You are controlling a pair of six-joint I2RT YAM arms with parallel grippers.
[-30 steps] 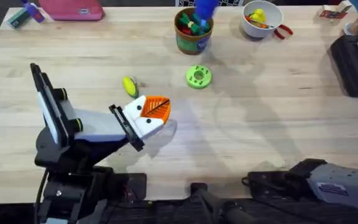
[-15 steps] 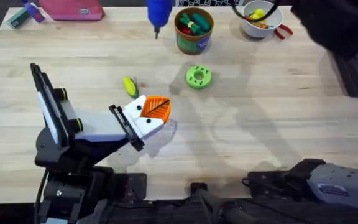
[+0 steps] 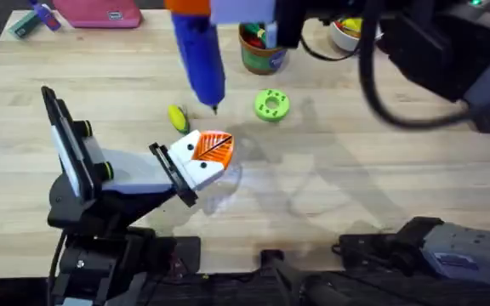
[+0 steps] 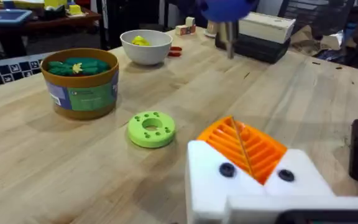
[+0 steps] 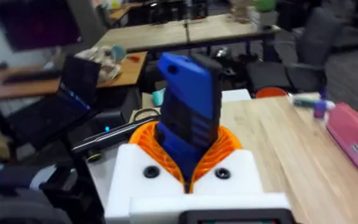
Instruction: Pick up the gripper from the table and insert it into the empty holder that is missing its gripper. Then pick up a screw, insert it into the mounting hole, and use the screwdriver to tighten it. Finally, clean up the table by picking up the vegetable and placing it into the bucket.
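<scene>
Overhead, right end effector (image 5: 188, 171) clamped on the blue screwdriver (image 3: 199, 53), bit tip hanging high above the counter (image 3: 381, 161), near the yellow-and-green vegetable (image 3: 178, 117) and the green disc (image 3: 271, 104). Left end effector (image 3: 211, 155) low over the counter, pads together, nothing between. Bucket (image 3: 262, 49) farther back.

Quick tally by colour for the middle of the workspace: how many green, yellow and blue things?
Green: 2, bucket and disc
Yellow: 1, vegetable
Blue: 1, screwdriver, held in the right hand
Total: 4
</scene>
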